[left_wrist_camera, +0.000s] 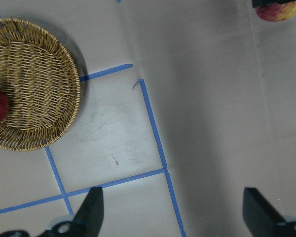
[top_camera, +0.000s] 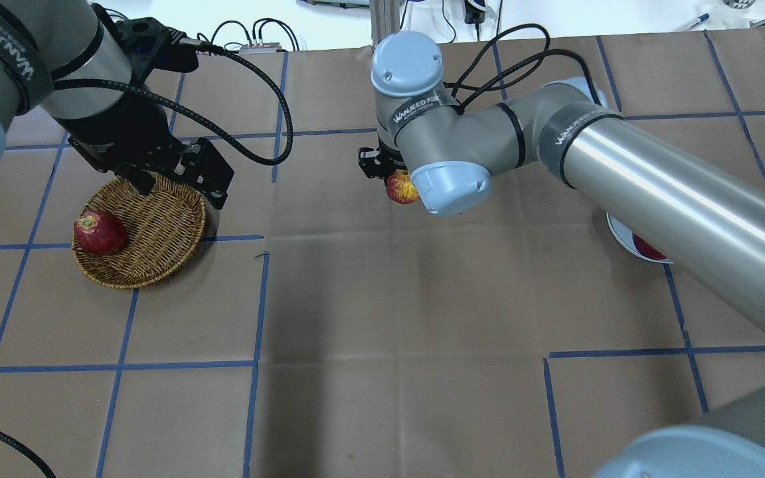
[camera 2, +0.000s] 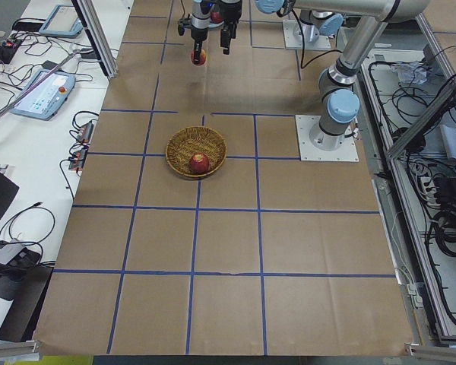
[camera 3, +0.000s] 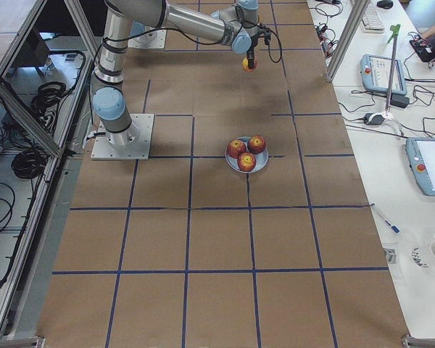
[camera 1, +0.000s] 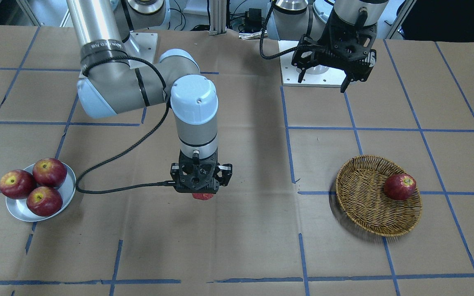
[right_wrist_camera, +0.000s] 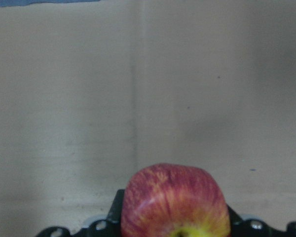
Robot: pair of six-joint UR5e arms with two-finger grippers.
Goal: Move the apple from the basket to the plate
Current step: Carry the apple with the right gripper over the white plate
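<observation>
My right gripper (camera 1: 202, 191) is shut on the pinkish-red streaked apple (camera 1: 203, 196) and holds it above the middle of the table, between basket and plate. The apple's yellow patch shows in the right wrist view (right_wrist_camera: 173, 202) and the overhead view (top_camera: 401, 188). The wicker basket (camera 1: 364, 205) holds one darker red apple (camera 1: 400, 186). My left gripper (camera 1: 323, 82) is open and empty, raised back from the basket, toward the robot. The silver plate (camera 1: 69, 191) holds three dark red apples (camera 1: 49, 172).
Brown paper with blue tape lines covers the table. The right arm's black cable (camera 1: 113, 190) hangs between the plate and the gripper. In the overhead view the right arm hides most of the plate (top_camera: 618, 232).
</observation>
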